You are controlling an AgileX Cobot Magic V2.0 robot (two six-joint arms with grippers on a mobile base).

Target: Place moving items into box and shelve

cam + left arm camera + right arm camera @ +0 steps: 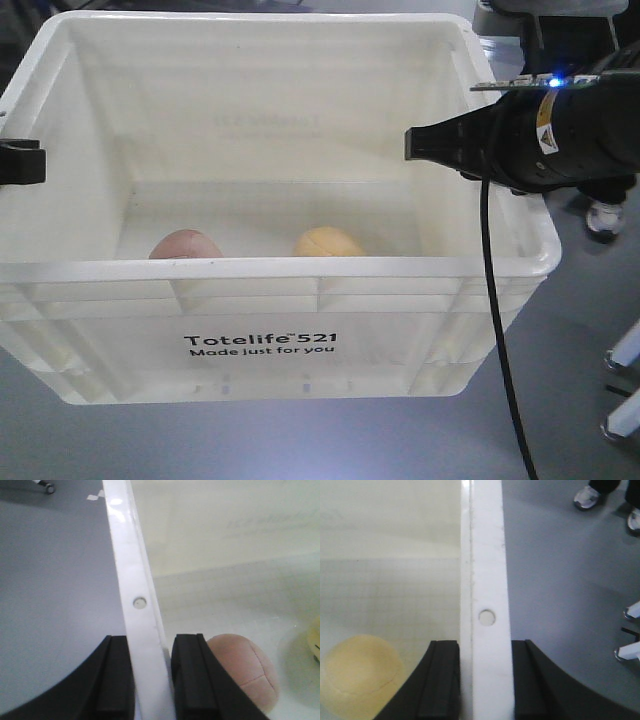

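Front view: your box (300, 268) runs long left to right, print facing the camera; pink bun (185, 244) and yellow bun (328, 242) sit inside.
Left wrist: your left claw (151, 641) grips its rim.
Right wrist: your right claw (485, 645) grips its rim.

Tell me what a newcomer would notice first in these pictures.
The large white rectangular plastic crate printed "Totelife 521" fills the front view. On its floor lie a pinkish-beige round lump, left, and a yellow-orange round lump, right. The left gripper and right gripper each clamp a side rim.
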